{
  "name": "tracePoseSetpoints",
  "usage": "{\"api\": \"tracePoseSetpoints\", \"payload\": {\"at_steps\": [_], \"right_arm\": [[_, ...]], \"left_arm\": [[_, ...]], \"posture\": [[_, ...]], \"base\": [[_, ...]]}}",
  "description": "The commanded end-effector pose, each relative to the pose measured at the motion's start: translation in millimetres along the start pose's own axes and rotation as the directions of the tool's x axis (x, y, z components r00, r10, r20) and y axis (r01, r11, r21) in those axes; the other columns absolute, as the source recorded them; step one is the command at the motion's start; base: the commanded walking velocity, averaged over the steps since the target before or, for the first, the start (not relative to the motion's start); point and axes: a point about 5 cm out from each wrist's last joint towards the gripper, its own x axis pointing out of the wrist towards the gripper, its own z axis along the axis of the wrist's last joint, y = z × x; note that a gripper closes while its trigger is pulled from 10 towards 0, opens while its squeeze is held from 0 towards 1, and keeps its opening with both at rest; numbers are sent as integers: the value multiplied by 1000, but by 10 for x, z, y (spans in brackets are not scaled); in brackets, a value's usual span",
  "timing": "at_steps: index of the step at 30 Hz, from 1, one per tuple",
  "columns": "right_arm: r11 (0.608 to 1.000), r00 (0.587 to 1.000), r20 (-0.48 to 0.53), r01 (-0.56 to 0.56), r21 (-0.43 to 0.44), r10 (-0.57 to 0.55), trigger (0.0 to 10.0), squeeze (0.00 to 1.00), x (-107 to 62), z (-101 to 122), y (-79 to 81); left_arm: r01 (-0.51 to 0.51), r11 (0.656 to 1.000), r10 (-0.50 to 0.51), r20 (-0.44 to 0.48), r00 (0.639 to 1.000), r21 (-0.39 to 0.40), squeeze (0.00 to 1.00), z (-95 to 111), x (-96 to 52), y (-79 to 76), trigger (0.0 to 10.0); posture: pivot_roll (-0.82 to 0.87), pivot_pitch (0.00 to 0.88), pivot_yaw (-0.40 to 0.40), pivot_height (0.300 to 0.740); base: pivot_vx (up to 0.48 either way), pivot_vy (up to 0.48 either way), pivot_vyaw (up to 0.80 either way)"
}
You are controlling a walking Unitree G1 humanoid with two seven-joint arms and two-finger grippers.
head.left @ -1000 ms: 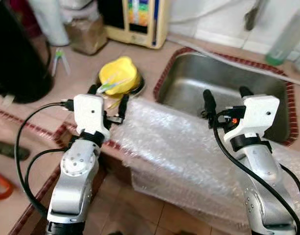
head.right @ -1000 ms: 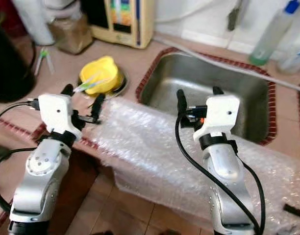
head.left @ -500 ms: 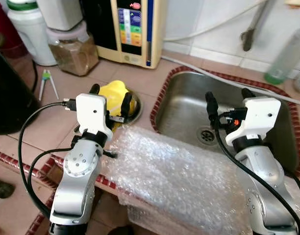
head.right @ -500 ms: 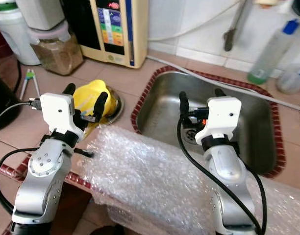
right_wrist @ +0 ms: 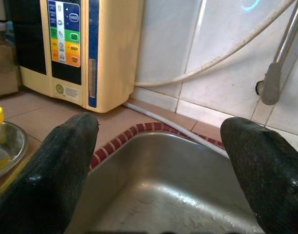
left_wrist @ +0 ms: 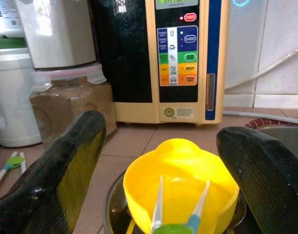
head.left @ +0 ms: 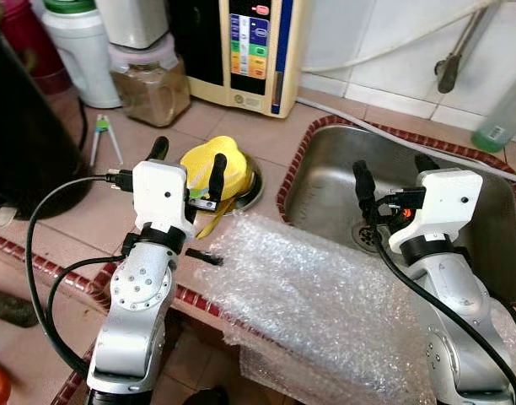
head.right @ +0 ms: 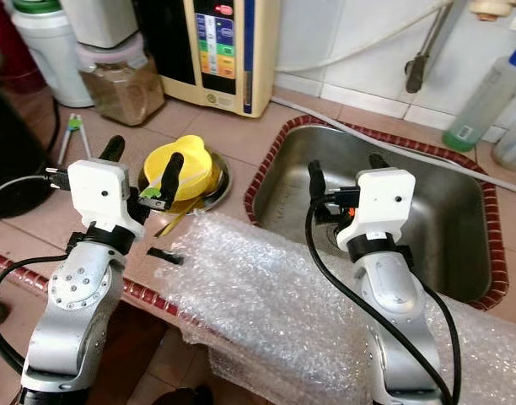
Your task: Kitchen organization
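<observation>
A yellow plastic cup sits open side up in a steel dish on the tiled counter, with green-and-white tongs resting in it. My left gripper is open, its two fingers standing either side of the cup on the near side, apart from it. Open too is my right gripper, which hovers over the near part of the steel sink with nothing between its fingers. A bubble wrap sheet hangs over the counter's front edge below both arms.
A cream water appliance, a jar of brown powder and a white container line the back. A black appliance stands far left, with tongs beside it. A small black piece lies by the wrap. A green bottle stands behind the sink.
The whole picture has shifted, so the camera has moved and more of the back wall shows. Both grippers keep the same open pose.
</observation>
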Motion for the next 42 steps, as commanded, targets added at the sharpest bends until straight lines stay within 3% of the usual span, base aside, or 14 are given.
{"api": "tracePoseSetpoints", "payload": {"at_steps": [1,17,32,42], "right_arm": [[1000,1000,-1,-4,-4,4,10000,0,-7,15,-18],[1000,1000,-7,-30,-9,30,10000,0,-4,16,5],[999,999,-1,-37,-10,37,10000,0,2,17,31],[999,999,4,-42,-7,42,10000,0,1,15,50]], "left_arm": [[4,1000,-4,12,1000,6,0,29,-21,-19,10000],[-8,1000,8,-15,1000,-1,0,-11,-35,-19,10000],[-3,1000,3,-15,1000,6,0,-14,-23,-19,10000],[-5,1000,5,-7,1000,1,0,-4,-15,-12,10000]], "posture": [[32,220,-49,740],[27,225,-57,740],[30,221,-50,740],[36,218,-38,740]], "base": [[0,0,0],[0,0,0],[0,-458,0],[0,-56,0]]}}
